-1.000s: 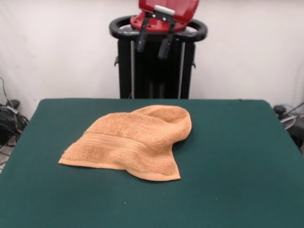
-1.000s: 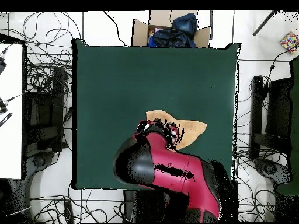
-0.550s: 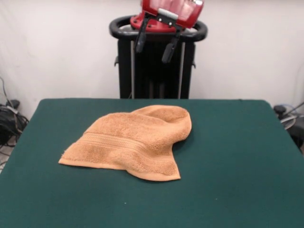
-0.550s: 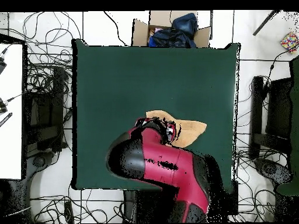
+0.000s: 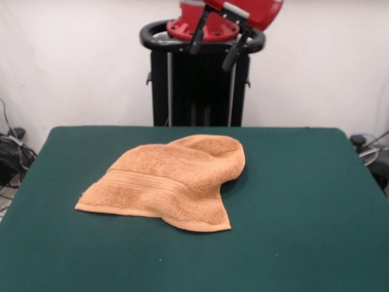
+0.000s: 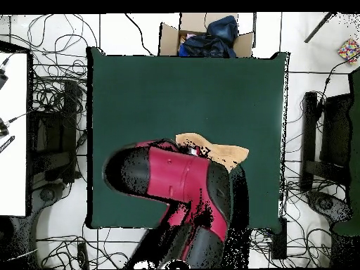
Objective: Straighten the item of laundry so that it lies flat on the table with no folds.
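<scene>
The orange hand towel (image 5: 167, 182) lies bunched and folded over itself mid-table (image 5: 304, 201), while the tool (image 5: 216, 41) hangs high above its far edge with fingers apart (empty), so a pinch through both layers would likely drag the fold along.

One camera looks slanting down across the table (image 5: 304, 201) from its front side; another looks straight down from high above. Both share the towel (image 5: 170, 182).
</scene>
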Robot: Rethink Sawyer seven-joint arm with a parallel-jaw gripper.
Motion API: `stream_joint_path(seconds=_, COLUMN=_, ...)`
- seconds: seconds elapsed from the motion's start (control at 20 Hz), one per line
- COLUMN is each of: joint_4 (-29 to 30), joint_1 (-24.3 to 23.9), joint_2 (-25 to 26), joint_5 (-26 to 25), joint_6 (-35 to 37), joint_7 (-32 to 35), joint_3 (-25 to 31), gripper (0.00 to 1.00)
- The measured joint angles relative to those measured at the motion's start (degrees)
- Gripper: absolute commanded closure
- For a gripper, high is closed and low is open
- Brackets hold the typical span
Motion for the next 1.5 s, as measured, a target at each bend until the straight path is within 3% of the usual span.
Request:
stream_joint_path(seconds=0.25, joint_4=-2.7, joint_1=0.8, joint_2=2.2, joint_5=3.6, joint_6=-1.0, joint_7=3.5, joint_3=-0.2, gripper=0.00)
stream_joint_path(seconds=0.6, joint_4=-2.1, joint_1=-0.2, joint_2=2.7, joint_5=8.9, joint_6=-11.5, joint_7=7.4, joint_3=0.4, gripper=0.00)
stream_joint_path(seconds=0.95, joint_4=2.5, joint_1=-5.8, joint_2=-0.7, joint_5=14.1, joint_6=-18.5, joint_7=7.5, joint_3=4.0, gripper=0.00)
stream_joint_path(seconds=1.25, joint_4=6.8, joint_1=-10.0, joint_2=-2.5, joint_5=15.3, joint_6=-24.0, joint_7=7.5, joint_3=6.9, gripper=0.00)
stream_joint_path(seconds=1.5, joint_4=9.1, joint_1=-10.8, joint_2=-2.4, joint_5=15.4, joint_6=-26.5, joint_7=7.5, joint_3=8.1, gripper=0.00)
